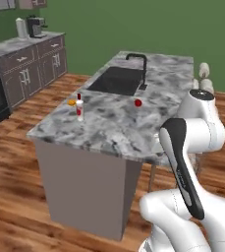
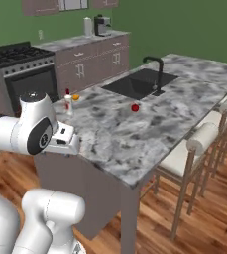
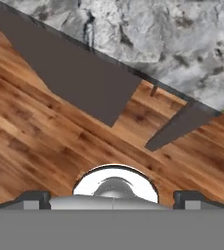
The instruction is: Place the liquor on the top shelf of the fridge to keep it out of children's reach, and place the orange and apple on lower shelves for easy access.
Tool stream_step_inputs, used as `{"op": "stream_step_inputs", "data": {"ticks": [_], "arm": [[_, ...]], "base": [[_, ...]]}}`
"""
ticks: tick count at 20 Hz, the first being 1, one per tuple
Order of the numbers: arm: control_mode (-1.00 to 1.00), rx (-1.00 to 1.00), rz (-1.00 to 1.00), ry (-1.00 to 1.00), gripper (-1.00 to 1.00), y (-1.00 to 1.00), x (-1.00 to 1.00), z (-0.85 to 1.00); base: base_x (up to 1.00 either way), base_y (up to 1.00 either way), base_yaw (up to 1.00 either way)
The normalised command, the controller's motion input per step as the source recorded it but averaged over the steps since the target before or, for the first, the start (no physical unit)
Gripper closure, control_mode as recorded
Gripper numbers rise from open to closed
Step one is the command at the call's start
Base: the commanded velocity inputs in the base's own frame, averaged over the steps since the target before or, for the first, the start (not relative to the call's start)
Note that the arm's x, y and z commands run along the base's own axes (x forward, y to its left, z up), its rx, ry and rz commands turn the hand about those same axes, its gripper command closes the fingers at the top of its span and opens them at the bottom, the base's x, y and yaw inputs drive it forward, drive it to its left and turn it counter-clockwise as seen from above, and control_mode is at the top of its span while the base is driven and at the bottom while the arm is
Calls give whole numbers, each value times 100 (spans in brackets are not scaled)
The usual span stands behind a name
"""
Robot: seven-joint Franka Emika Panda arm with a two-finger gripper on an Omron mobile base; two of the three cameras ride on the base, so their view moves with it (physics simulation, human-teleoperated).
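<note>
Liquor (image 1: 79,108) upright near the marble island's (image 1: 119,128) 9 o'clock edge, orange (image 1: 71,103) just beside at its 11 o'clock, apple (image 1: 138,103) well apart toward 3 o'clock, near the sink (image 1: 115,80). Gripper (image 3: 113,196) spread wide, empty, aimed down at wood floor (image 3: 45,146) beside the island's edge.

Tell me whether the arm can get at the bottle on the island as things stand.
Probably yes. The bottle stands upright near the counter edge facing the robot; the orange sits just behind it, the apple well aside. The jaws are open.
</note>
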Motion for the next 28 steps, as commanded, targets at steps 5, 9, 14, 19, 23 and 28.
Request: {"op": "stream_step_inputs", "data": {"ticks": [5, 9, 14, 19, 23, 28], "arm": [[100, 0, 0, 0, -100, 0, 0, 0], [100, 0, 0, 0, -100, 0, 0, 0], [100, 0, 0, 0, -100, 0, 0, 0], [100, 0, 0, 0, -100, 0, 0, 0], [100, 0, 0, 0, -100, 0, 0, 0], [100, 0, 0, 0, -100, 0, 0, 0]], "base": [[48, 100, -44], [40, 100, -43], [37, 99, -40], [37, 94, -38], [39, 73, -32], [47, 37, -23]]}}
